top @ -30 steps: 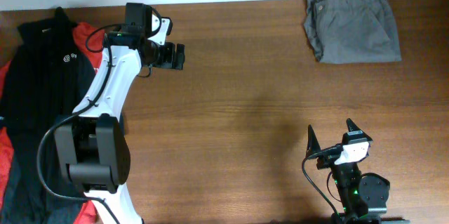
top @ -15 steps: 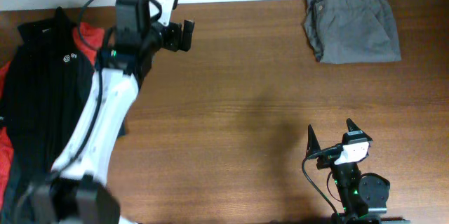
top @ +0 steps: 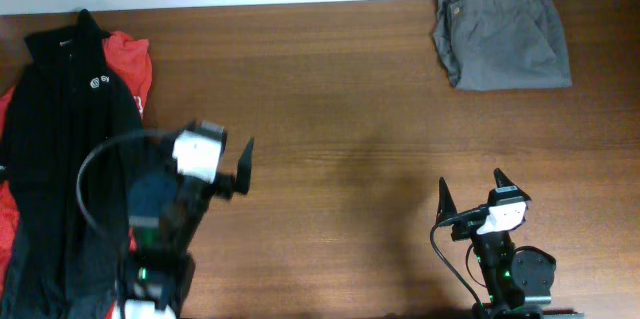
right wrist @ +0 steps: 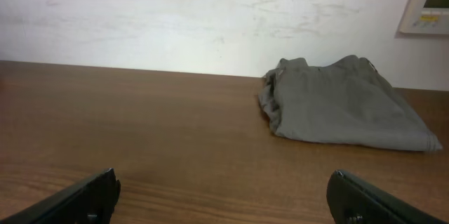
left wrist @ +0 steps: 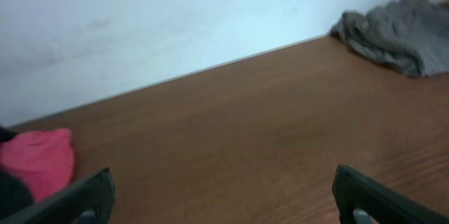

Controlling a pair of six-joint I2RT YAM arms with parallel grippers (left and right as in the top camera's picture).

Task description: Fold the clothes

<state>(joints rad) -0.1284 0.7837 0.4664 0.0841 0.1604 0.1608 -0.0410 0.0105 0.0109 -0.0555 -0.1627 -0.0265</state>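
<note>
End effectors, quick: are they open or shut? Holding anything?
Left end effector: open, holding nothing.
Right end effector: open, holding nothing.

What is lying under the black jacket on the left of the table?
A red garment lies under the black jacket, showing past its upper right edge and lower left side. The jacket covers the rest, so its shape cannot be seen.
</note>
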